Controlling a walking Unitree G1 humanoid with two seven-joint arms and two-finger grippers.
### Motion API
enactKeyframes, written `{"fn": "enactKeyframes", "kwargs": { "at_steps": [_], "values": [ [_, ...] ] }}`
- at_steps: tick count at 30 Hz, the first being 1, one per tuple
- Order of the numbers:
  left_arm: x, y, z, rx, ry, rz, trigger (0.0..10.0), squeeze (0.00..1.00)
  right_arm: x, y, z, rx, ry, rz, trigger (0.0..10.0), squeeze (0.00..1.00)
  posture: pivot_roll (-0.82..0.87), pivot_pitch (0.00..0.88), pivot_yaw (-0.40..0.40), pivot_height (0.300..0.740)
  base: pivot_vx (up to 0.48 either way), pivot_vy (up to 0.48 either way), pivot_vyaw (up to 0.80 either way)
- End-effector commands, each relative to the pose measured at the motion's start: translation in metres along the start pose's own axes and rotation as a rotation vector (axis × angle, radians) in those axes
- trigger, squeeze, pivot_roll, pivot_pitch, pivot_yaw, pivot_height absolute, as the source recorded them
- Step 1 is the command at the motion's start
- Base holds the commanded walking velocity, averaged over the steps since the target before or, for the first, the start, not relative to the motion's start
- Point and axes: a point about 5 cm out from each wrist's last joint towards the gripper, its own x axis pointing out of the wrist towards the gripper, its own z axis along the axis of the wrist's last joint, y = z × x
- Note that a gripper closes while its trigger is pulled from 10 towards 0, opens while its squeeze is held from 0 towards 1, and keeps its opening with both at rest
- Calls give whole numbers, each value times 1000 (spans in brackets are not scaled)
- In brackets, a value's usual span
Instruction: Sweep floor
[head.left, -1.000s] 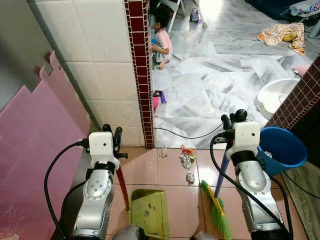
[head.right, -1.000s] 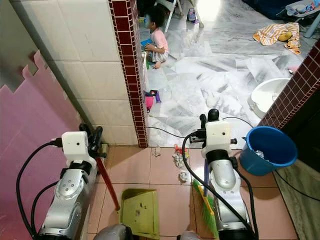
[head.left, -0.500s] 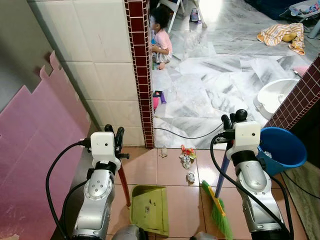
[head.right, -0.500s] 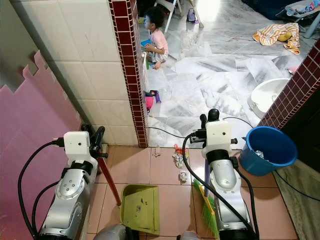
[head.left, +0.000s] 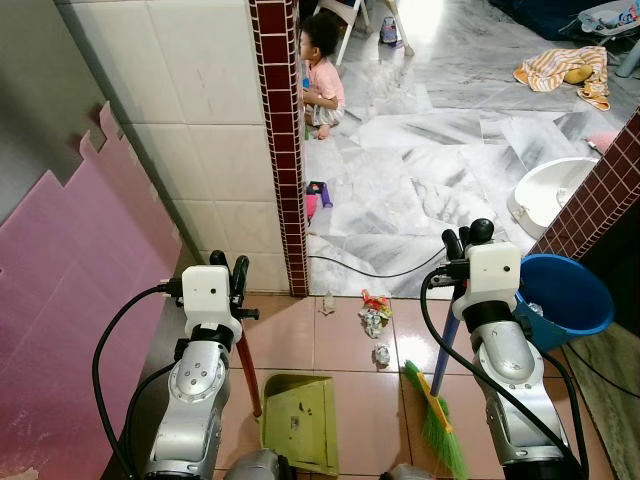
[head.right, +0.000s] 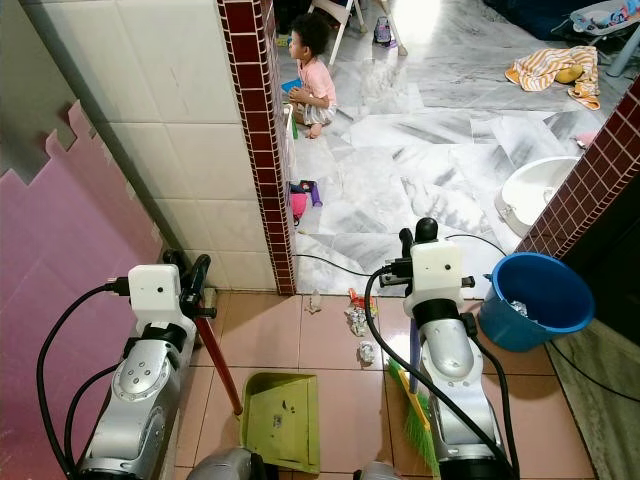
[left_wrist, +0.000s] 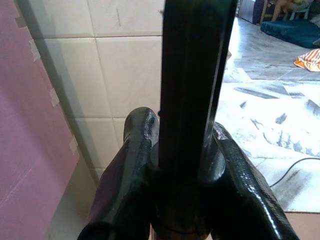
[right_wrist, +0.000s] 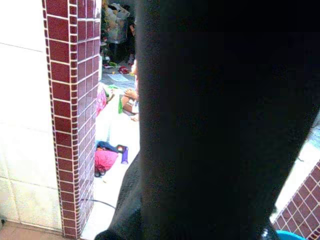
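Observation:
My left gripper (head.left: 226, 264) is shut on the red handle (head.left: 246, 365) of a green dustpan (head.left: 298, 422), which rests on the pink tiles in front of me. In the left wrist view the fingers (left_wrist: 137, 150) clamp that dark handle (left_wrist: 192, 90). My right gripper (head.left: 466, 237) is shut on the blue stick of a broom; its green bristles (head.left: 437, 428) touch the floor to the right of the dustpan. Crumpled litter (head.left: 374, 318) and a small wad (head.left: 381, 354) lie between the two tools, with another scrap (head.left: 327, 304) near the pillar.
A red-tiled pillar (head.left: 283, 150) and white tiled wall stand ahead on the left. A blue bucket (head.left: 566, 296) sits at my right, a white basin (head.left: 548, 190) beyond it. A black cable (head.left: 360, 271) crosses the threshold. A child (head.left: 322, 78) sits on the marble floor beyond.
My left gripper and the dustpan have edged slightly to the right. The right arm and the broom have stayed put. The child has lifted its head.

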Motion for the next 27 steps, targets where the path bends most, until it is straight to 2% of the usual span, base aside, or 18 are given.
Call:
{"fn": "enactKeyframes", "kwargs": {
  "at_steps": [1,7,20,27],
  "values": [
    [1,0,6,8,-36,1,10000,0,2,-1,5,-16,-22,7,10000,0,-60,0,52,740,0,0,0],
    [4,-4,8,11,-34,-17,10000,0,4,-2,7,-10,-28,3,10000,0,-67,0,41,740,0,0,0],
    [17,-11,14,-19,-41,-63,10000,0,9,13,11,-5,-40,16,10000,0,-61,0,66,740,0,0,0],
    [14,-10,9,-17,-25,-45,10000,0,15,14,7,1,-36,21,10000,0,-15,0,41,740,0,0,0]
  ]
}}
